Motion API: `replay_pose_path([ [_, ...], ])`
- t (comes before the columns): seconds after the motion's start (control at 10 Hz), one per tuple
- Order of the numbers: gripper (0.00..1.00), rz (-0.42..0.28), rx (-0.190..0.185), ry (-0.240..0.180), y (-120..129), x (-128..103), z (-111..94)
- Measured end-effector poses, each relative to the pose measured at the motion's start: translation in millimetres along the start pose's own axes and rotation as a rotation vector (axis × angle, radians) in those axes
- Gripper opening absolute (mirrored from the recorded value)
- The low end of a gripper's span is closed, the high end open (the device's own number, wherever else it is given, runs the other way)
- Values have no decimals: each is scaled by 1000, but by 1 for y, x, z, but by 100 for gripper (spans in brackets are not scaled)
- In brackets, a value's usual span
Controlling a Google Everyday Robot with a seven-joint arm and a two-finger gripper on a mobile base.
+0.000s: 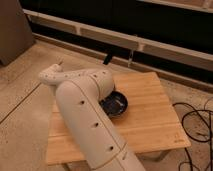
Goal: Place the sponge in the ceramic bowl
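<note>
Your sponge is not visible from this angle; the arm covers the left side of the scene. The ceramic bowl [118, 104] sits near the middle of the wooden counter [150, 112], upright, its left edge tucked behind the arm [82, 117]. That white arm rises from the bottom of the view, bends at an elbow above the counter's left corner, then runs leftward past the counter's left edge and turns down behind the upper arm. The gripper is hidden behind the upper arm, so you cannot tell whether it is spread or pinching anything. Black cables [197, 120] lie on the floor [25, 100] to the right.
</note>
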Motion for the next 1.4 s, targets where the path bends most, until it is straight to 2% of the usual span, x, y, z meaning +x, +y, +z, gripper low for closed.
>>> replay_pose_path([
  [0.1,2,6,-3,-14,-1,-1,-2],
  [0.2,0,23,-11,-64,-1,-7,-12],
  [0.3,0,45,-11,-145,-5,-16,-33],
  [0.4,0,66,0,-259,-11,-22,-68],
  [0.5,0,80,28,-362,-17,-20,-102],
  [0.7,0,107,120,-561,-34,4,-170],
  [0.9,0,122,184,-713,-49,32,-217],
  [1.1,0,120,207,-781,-51,45,-236],
  [1.3,0,119,208,-791,-50,47,-239],
  [1.4,0,129,195,-792,-50,45,-238],
])
